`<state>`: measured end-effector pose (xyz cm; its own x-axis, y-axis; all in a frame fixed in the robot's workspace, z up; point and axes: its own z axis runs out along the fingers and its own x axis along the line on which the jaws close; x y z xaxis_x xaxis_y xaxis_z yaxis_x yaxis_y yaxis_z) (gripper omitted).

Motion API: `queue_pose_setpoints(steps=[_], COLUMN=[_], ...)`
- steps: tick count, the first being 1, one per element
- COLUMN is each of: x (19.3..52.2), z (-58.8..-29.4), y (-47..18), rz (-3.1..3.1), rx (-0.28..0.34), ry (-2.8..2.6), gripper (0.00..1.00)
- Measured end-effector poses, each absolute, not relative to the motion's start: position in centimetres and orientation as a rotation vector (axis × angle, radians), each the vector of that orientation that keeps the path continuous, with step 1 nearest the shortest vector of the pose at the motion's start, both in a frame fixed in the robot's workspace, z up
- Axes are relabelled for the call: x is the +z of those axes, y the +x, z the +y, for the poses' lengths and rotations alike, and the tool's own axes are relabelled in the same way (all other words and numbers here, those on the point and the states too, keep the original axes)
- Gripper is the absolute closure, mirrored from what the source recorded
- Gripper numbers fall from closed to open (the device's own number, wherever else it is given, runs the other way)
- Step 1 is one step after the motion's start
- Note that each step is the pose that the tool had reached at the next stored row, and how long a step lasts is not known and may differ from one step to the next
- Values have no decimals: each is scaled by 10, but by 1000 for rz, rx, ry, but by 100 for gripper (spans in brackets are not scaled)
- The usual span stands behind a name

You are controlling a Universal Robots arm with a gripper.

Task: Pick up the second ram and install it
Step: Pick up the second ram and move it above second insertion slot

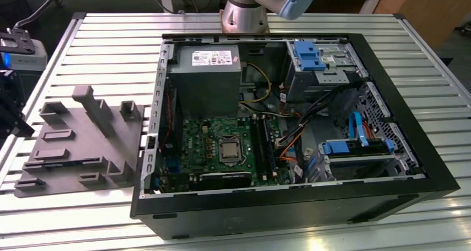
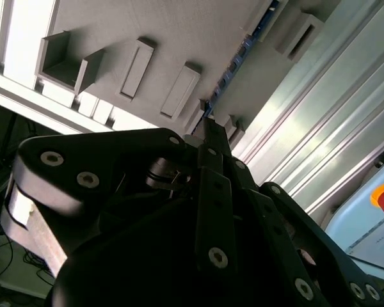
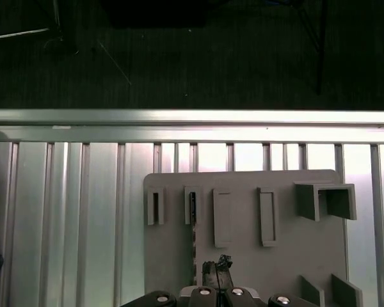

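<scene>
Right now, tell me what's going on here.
The arm is working over the grey tray, which sits beside the open PC. Its jaws hang close to the ram, which stands on edge in a tray slot. I can't tell whether they touch it. The ram is not yet installed.

The tool (image 2: 210, 131) is matt black with silver screw heads. Beneath it the moulded fixture (image 3: 249, 262) is plain mid-grey, and the second ram (image 2: 233, 64) in it shows a dark edge flecked blue. The worktop (image 3: 83, 211) is silver, striped with dark grooves. The computer case (image 1: 294, 212) is black, its motherboard (image 1: 209, 146) green.
</scene>
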<state>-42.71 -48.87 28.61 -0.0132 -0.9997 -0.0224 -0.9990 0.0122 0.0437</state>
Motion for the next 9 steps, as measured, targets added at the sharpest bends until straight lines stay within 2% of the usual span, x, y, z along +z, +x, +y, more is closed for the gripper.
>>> queue_pose_setpoints(steps=[9], x=[283], z=[-489], y=[-427], rz=[-2224], rx=[-73], ry=[2196], gripper=[89])
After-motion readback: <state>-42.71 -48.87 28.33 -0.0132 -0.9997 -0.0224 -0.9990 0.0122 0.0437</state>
